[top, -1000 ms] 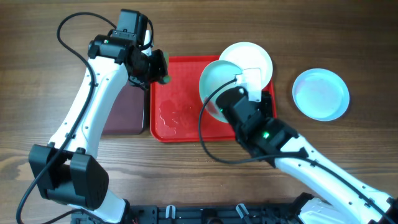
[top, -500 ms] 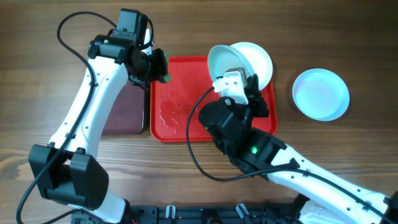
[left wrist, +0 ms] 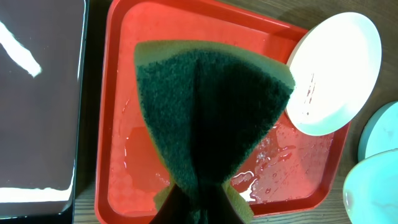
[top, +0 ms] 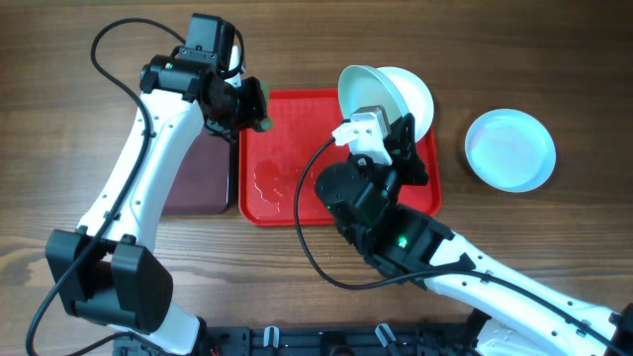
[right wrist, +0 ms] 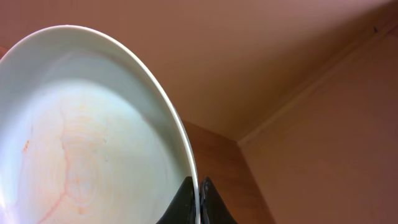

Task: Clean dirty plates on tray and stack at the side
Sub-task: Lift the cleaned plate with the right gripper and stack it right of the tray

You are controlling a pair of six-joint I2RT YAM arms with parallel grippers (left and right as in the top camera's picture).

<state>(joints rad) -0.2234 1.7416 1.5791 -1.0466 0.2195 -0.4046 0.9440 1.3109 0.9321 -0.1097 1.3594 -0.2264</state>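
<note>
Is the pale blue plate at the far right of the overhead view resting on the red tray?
No, the pale blue plate lies on the wooden table, apart from the red tray.

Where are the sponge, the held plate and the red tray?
sponge (left wrist: 211,118), left wrist view, middle of its green scrub face.
held plate (right wrist: 81,143), right wrist view, its smeared inner face.
tray (left wrist: 186,25), left wrist view, bare floor by its top edge.
</note>
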